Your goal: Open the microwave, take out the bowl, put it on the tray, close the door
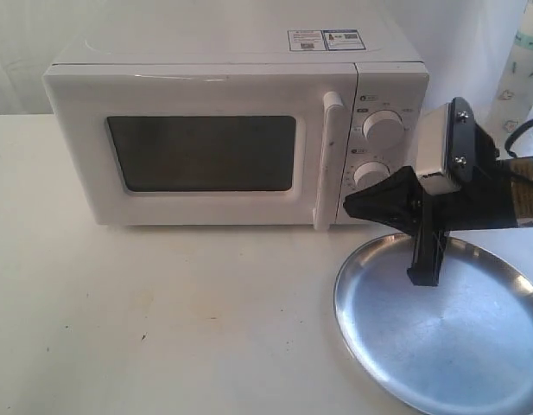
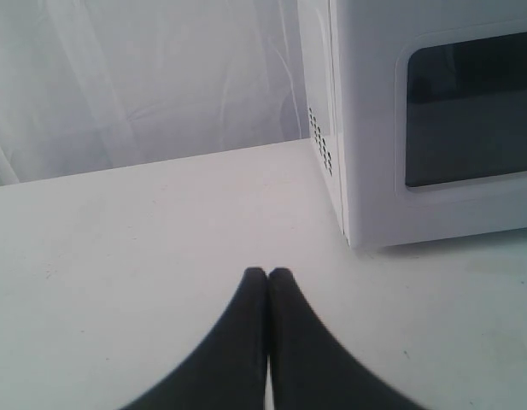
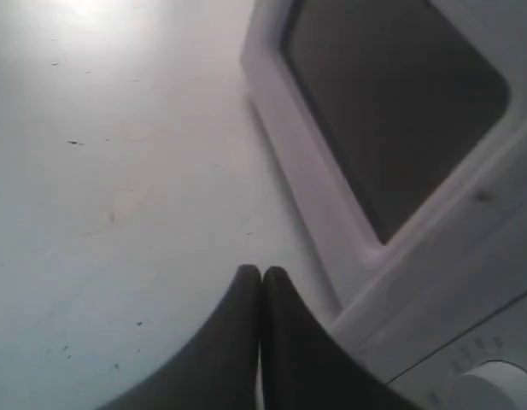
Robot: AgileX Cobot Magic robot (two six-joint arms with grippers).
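**While the door is shut: microwave, tray, two closed grippers**

As seen from the left, item one is the left gripper (image 2: pixel 267 273): dark fingers pressed tip to tip, holding nothing, poised over the white table (image 2: pixel 118 256) near the microwave's vented side wall.

Item two, the microwave (image 1: pixel 236 52): a large white box standing at the back of the table. Its door (image 1: pixel 85 147) is closed flush, and nothing shows through the dark rectangular window (image 1: pixel 201 153). A tall white bar handle (image 1: pixel 328 156) runs down the door's right edge.

- Two round white dials (image 1: pixel 383 127) sit one above the other on the control panel.
- Two stickers (image 1: pixel 326 40) lie on the top; their print is too small to read, as are the panel markings. No brand name is legible.

Item three, the right gripper (image 1: pixel 347 206): black fingers shut together and empty. Its tips lie just beside the handle's lower end, in front of the lower dial; contact with the handle cannot be judged.

Item four, the tray (image 1: pixel 378 346): round, shiny silver metal with a shallow rim, on the table in front of and to the right of the microwave, beneath the right arm.
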